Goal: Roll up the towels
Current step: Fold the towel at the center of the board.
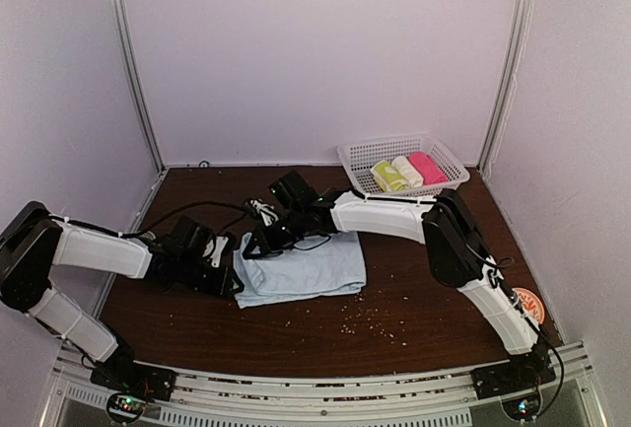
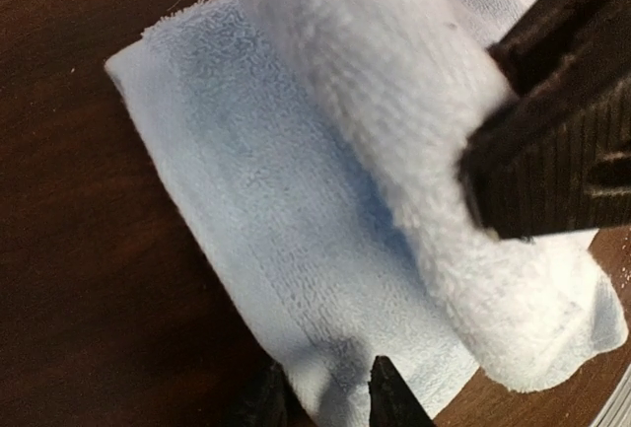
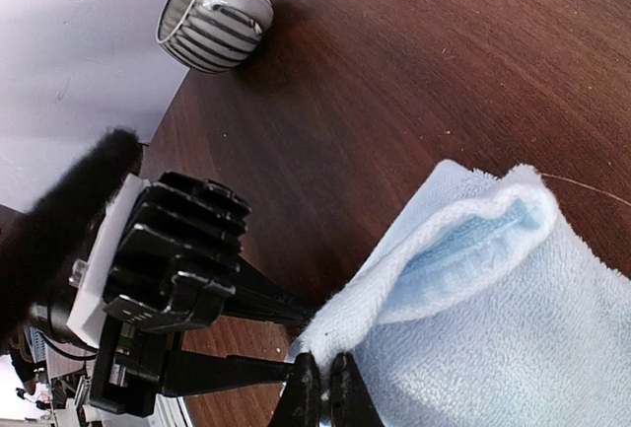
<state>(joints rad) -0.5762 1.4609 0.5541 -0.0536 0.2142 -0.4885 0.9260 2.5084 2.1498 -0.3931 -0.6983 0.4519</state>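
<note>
towel: pale blue towel, centre frame, long axis left–right.
right gripper: pinching its lifted left edge.
left gripper: same edge, lower left; half-spread (grip I cannot tell).
roll: I'd go rightward.

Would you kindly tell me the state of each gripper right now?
The left gripper is partly open on the pale blue towel, at its edge.
The right gripper is closed, pinching the towel's folded-over part.

Two towels, three rolls, one basket, one cup.
</note>
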